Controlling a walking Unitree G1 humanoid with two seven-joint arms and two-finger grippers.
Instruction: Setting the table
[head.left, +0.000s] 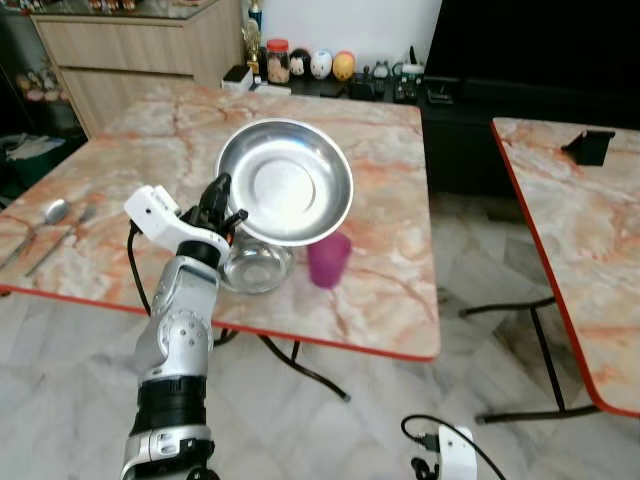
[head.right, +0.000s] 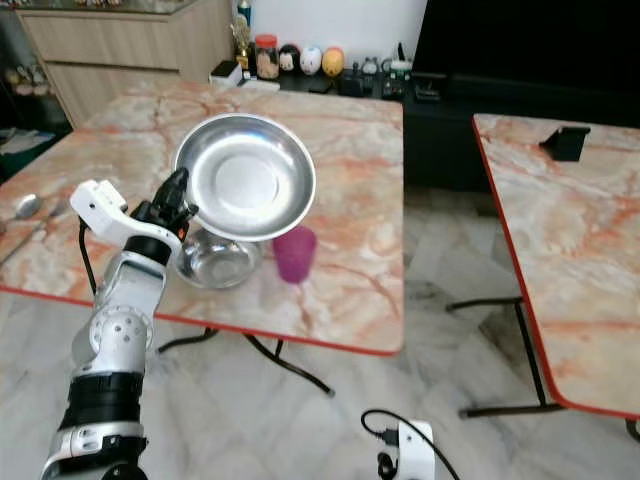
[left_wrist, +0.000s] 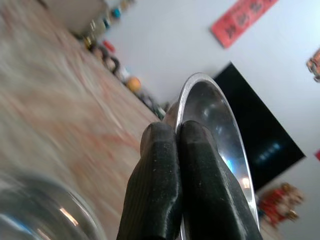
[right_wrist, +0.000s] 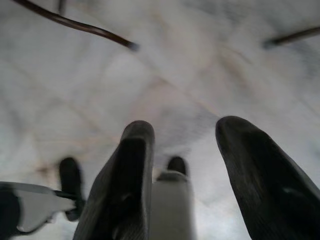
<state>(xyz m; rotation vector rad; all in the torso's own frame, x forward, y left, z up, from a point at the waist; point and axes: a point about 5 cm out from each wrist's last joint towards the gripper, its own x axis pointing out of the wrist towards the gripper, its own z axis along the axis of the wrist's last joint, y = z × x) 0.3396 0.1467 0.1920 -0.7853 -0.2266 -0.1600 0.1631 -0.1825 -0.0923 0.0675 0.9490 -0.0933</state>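
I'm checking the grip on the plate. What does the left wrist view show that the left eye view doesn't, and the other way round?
Left wrist view alone: the two black fingers pressed together on the steel plate's rim, and a red banner on the wall.

Left eye view alone: the purple cup, a spoon near the table's left edge, and the second table.

Both: the left gripper holding the plate tilted above the steel bowl.

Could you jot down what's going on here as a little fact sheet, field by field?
Held item: steel plate, tilted, lifted above the table
Holder: left gripper, fingers pinching the plate's rim
Under the plate: steel bowl
Beside bowl: purple cup, upright
Cutlery: spoon near table's left edge
Right gripper: open, hanging low over the floor
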